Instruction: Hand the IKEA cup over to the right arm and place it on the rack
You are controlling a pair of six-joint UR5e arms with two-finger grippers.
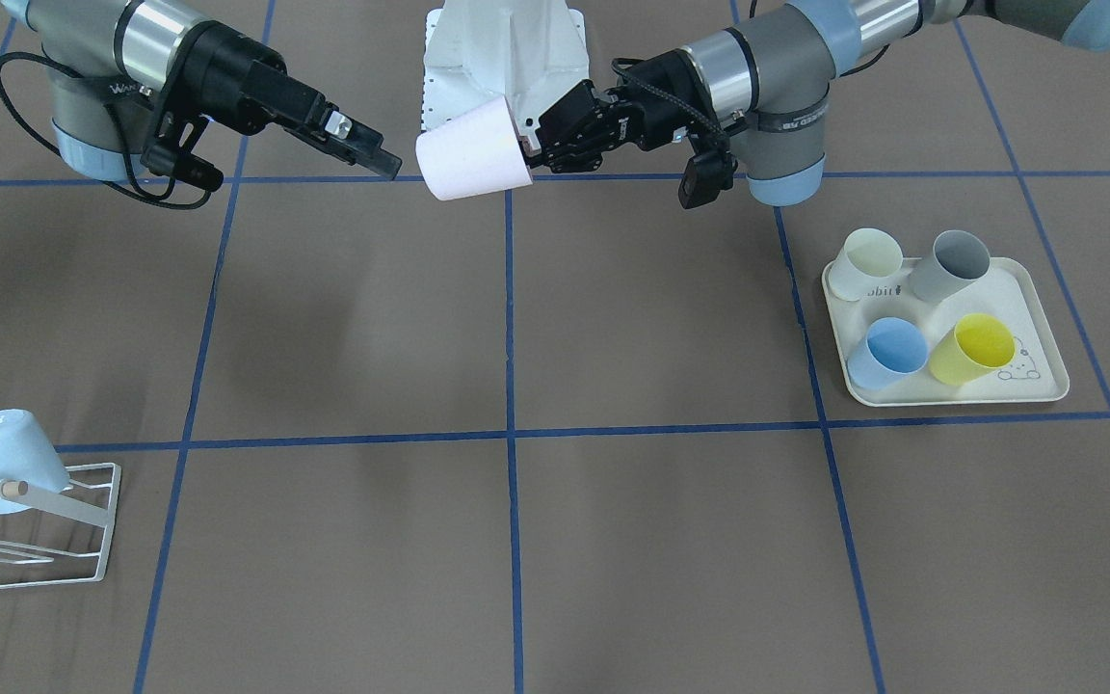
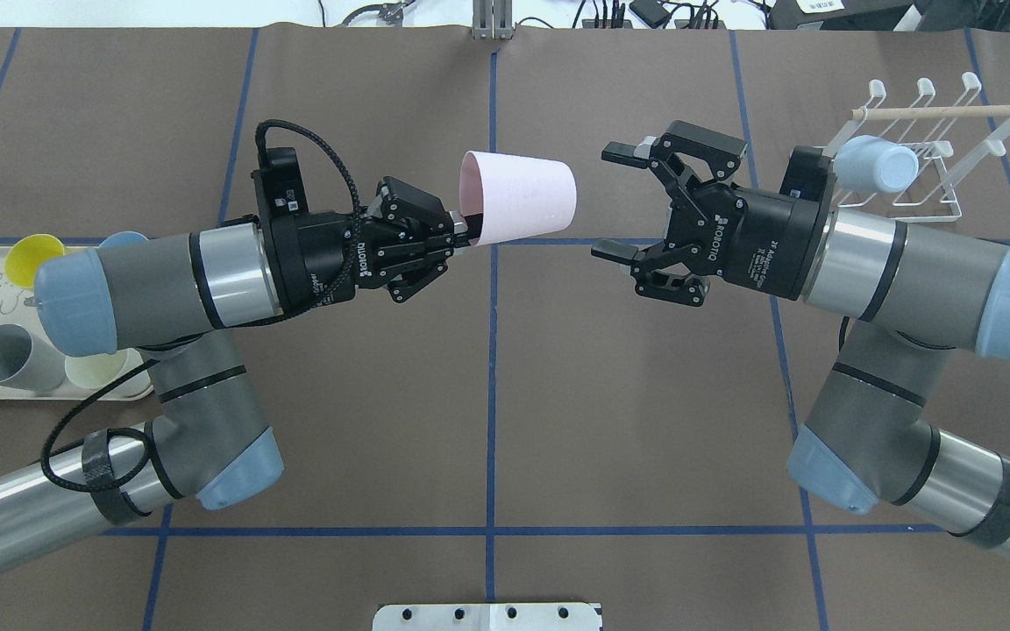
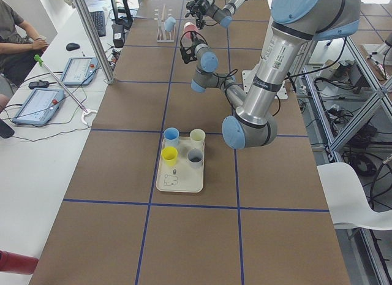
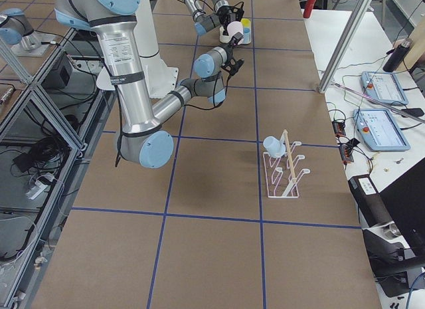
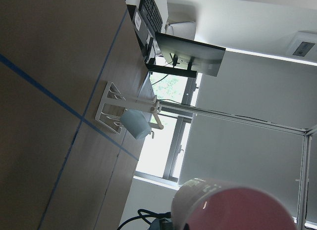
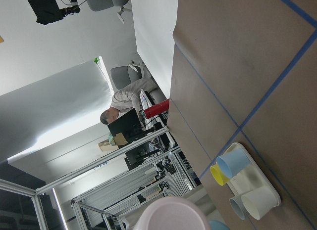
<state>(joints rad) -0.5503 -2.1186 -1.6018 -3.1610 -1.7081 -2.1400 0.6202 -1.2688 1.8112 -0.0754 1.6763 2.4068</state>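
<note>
**A pink cup held in the air between two grippers, above the middle of the table**

The smooth, tapered pink cup point(image 2: 518, 197) is held on its side, its rim pinched by the left gripper point(image 2: 461, 231) and its narrower base turned toward the right gripper point(image 2: 610, 203). The black fingers of the right gripper are spread wide and kept just beside that base, apart from it. On the right side of the table point(image 2: 628, 421), which is covered in matt brown paper crossed by blue tape lines, the white wire rack point(image 1: 64, 507) is seen with a round pale wooden dowel point(image 2: 943, 110). A pale blue cup point(image 2: 878, 166) is hung tilted on the rack. Four cups, cream, grey, blue and yellow, are set on a cream tray point(image 1: 1017, 289) with rounded corners on the left side.
</note>
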